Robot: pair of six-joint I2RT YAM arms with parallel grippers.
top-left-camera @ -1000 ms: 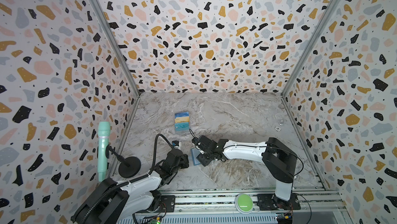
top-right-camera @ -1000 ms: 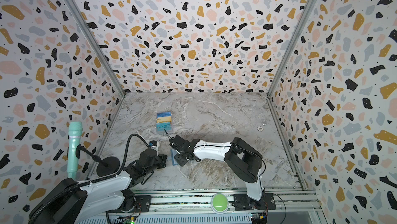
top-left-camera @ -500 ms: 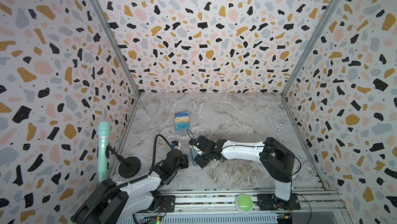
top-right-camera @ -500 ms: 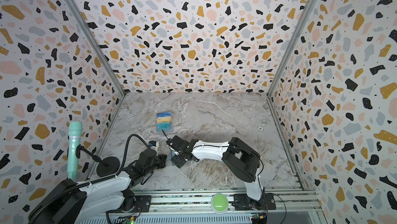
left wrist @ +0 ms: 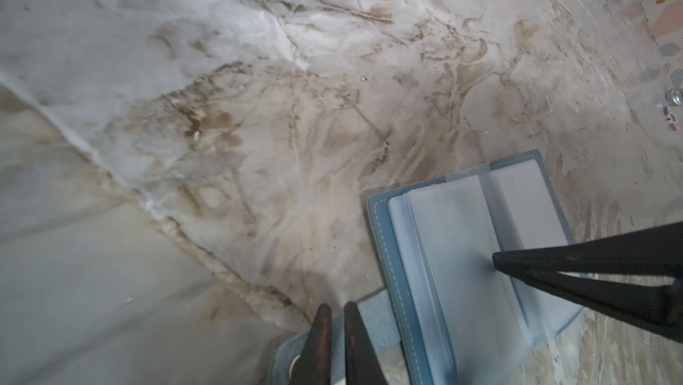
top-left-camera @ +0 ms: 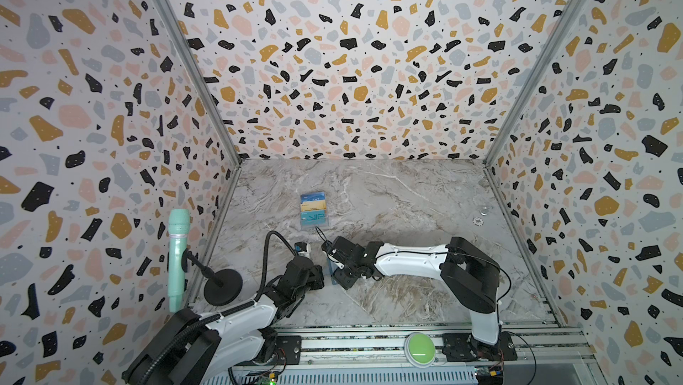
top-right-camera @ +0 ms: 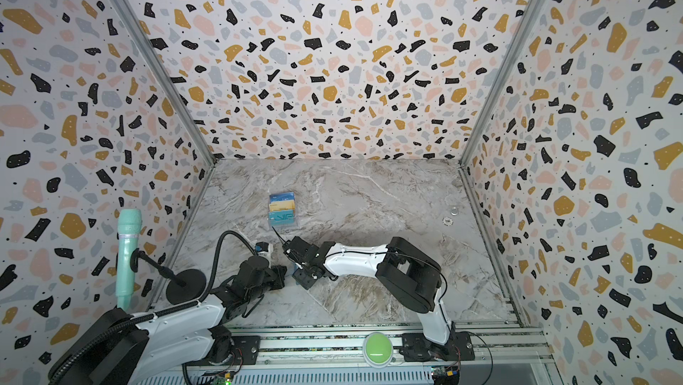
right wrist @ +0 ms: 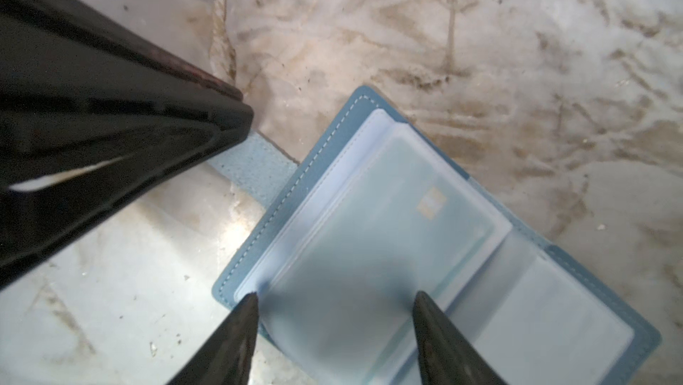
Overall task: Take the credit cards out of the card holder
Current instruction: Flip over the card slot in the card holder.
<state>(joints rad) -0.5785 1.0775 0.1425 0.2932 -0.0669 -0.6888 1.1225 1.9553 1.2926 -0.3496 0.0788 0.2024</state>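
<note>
a mint mic [top-left-camera: 179, 254] stands by the left wall, and to its right the left gripper [left wrist: 337, 307] is clamped tight on the tab [right wrist: 255, 169] of the holder [left wrist: 380, 224], which lies open and flat on the marble table [top-left-camera: 406, 198] near the front, between the two grippers. a pale teal card [right wrist: 403, 209] sits inside a clear sleeve [right wrist: 369, 143] on the page nearer the tab. the right gripper [right wrist: 334, 296] is released, jaws spread, both tips touching that sleeve; farther back, well apart, rests a clear case [top-left-camera: 313, 209] of cards.
</note>
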